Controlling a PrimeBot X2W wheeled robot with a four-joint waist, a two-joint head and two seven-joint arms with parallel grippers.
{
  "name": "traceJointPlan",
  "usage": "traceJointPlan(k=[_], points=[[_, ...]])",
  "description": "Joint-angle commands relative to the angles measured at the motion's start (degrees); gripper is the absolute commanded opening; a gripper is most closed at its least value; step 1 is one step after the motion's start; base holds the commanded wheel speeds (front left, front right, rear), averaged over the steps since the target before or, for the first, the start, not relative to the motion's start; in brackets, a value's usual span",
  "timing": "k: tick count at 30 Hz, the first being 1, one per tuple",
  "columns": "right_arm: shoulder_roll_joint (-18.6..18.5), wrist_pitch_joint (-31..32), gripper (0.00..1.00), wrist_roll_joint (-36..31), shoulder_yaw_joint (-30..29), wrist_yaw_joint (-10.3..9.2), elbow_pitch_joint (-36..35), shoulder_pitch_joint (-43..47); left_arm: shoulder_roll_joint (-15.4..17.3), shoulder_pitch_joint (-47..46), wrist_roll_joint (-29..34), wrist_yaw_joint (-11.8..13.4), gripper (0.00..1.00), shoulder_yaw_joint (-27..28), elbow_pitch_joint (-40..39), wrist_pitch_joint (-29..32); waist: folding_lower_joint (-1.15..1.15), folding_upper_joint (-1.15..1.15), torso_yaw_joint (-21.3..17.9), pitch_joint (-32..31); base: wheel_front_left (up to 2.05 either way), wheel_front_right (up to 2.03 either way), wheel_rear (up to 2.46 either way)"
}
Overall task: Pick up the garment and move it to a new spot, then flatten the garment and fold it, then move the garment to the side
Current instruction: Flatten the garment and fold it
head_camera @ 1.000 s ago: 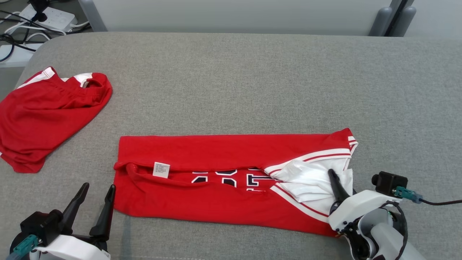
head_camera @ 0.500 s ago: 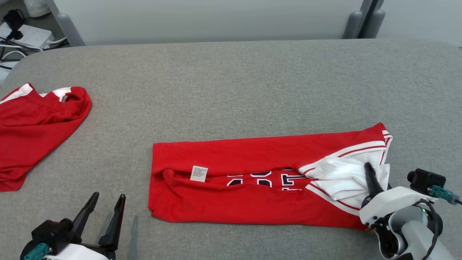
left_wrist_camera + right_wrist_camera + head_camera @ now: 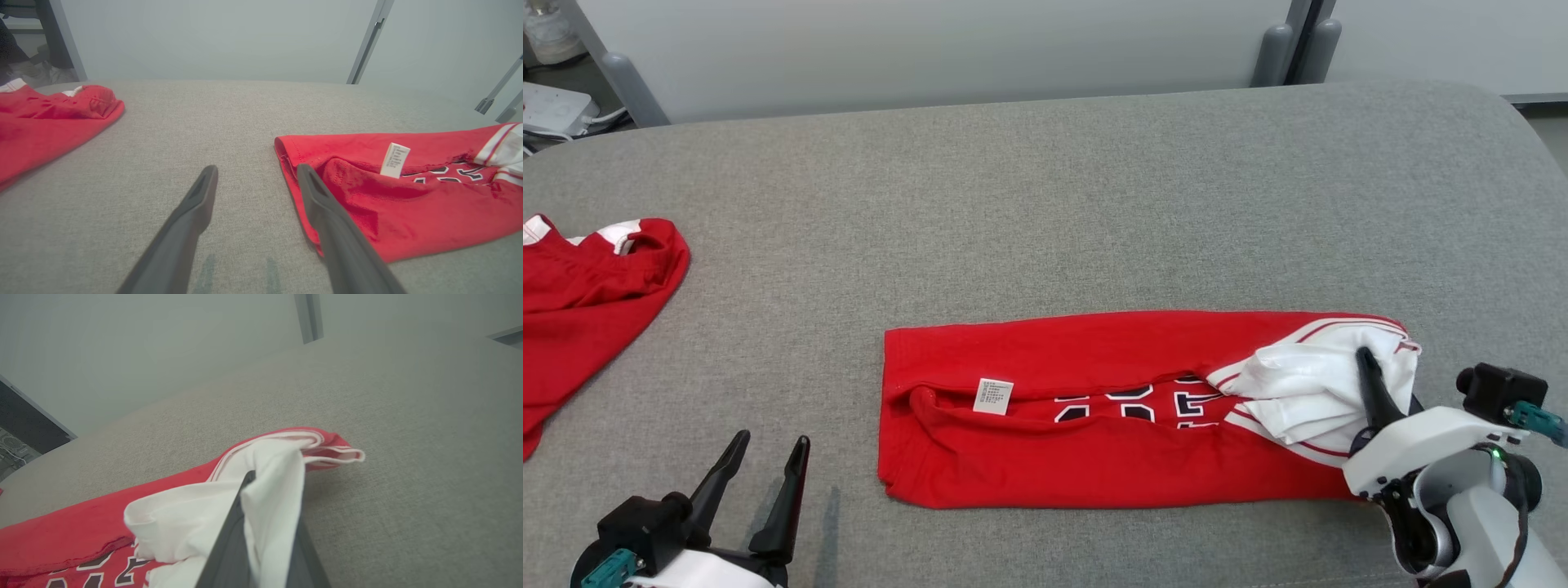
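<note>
Right hand [image 3: 1364, 359] grips garment [image 3: 1094, 457] on grey surface [image 3: 1045, 204]; pale wall [image 3: 931, 49] behind.

Right gripper [image 3: 1365, 359] is dragging the red jersey [image 3: 1094, 457] along. Its far end has slid off from just beside the left gripper [image 3: 772, 438] and away from the red shorts [image 3: 588, 286]. The white sleeve [image 3: 1298, 384] bunches higher round the fingers, and the red corner beyond them has flattened. The head camera swings along too.
</note>
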Motion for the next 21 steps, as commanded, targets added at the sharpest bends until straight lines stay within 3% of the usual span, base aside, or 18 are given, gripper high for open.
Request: traceJointPlan(k=[1, 13, 21], points=[[0.4, 0.4, 0.00, -0.9, 1.1, -0.01, -3.3, -0.5, 1.2, -0.9, 0.3, -0.2, 1.00, 2.0, -1.2, -0.3, 0.00, 0.00, 0.0, 0.1, 0.00, 0.00, 0.00], [3.4, 11.2, 0.00, -1.8, 10.5, -0.01, -22.4, 1.3, 1.3, -1.4, -0.4, -0.2, 1.00, 0.5, -0.3, -0.3, 0.00, 0.00, 2.6, 0.6, 0.00, 0.00, 0.00], [4.2, 15.6, 0.00, -0.2, 20.0, -0.01, -24.3, -1.8, 1.4, -2.6, -1.1, -0.2, 1.00, -0.7, 0.0, -0.3, 0.00, 0.00, 6.2, 1.7, 0.00, 0.00, 0.00]])
